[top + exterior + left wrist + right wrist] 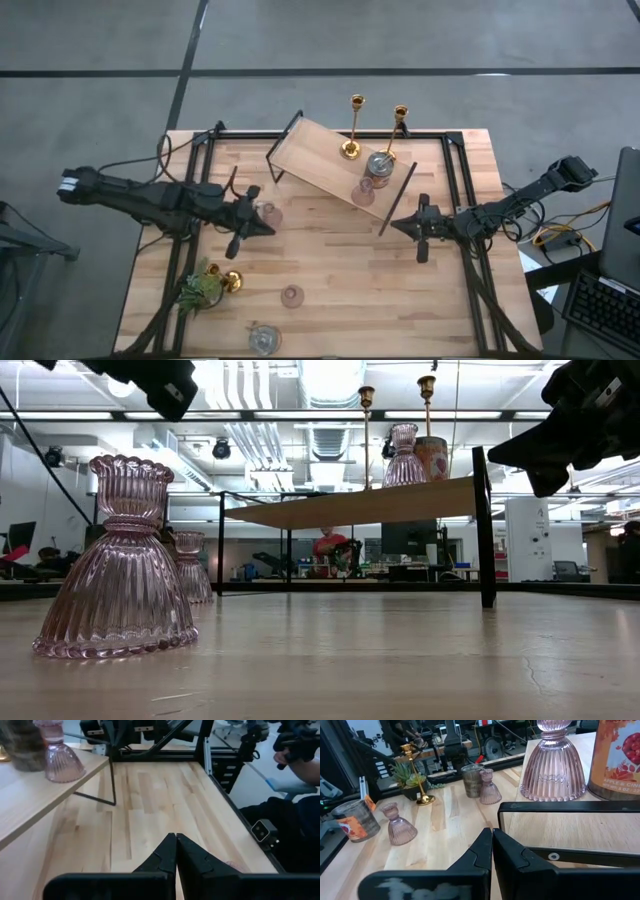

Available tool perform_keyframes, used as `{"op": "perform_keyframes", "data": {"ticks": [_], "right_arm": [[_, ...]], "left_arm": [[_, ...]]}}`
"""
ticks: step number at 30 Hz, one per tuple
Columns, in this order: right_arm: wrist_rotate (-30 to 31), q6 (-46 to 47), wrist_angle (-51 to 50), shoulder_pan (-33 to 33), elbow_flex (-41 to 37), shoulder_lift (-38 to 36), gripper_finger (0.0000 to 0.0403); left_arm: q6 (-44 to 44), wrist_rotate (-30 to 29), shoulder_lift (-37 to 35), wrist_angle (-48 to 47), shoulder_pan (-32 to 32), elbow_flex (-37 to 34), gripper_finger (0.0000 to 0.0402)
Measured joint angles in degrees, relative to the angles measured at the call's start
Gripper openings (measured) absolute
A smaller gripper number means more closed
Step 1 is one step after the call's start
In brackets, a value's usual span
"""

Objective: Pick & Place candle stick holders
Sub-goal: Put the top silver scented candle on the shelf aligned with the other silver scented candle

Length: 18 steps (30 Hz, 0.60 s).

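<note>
Shelf [310, 150], upper centre, carries two gold candlesticks [352, 128], a jar [380, 166], a pink cup [363, 192]. Left tool [262, 229] and right tool [397, 225] hover closed, empty.

Both arms matte black w/ jointed segments, thin black cables along them. Left arm [150, 197]: white block at its outer end. Right arm [520, 203]: boxy dark housing at outer end. Left gripper [176, 851]: two black angular wedge fingers on a wide black crossbar. Right gripper [491, 847]: same shape, small silver screw on the shelf frame behind it, worn whitish smudge on the crossbar.
</note>
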Motion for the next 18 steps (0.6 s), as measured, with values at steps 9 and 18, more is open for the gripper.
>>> {"op": "perform_keyframes", "data": {"ticks": [9, 18], "right_arm": [[0.0, 0.0, 0.0, 0.0, -0.3, 0.0, 0.0008], [0.8, 0.7, 0.0, 0.0, -1.1, 0.0, 0.0008]], "left_arm": [[0.3, -1.4, -12.9, 1.2, 0.0, -7.4, 0.0012], [0.1, -2.9, -29.3, 1.2, 0.1, -16.6, 0.0012]]}}
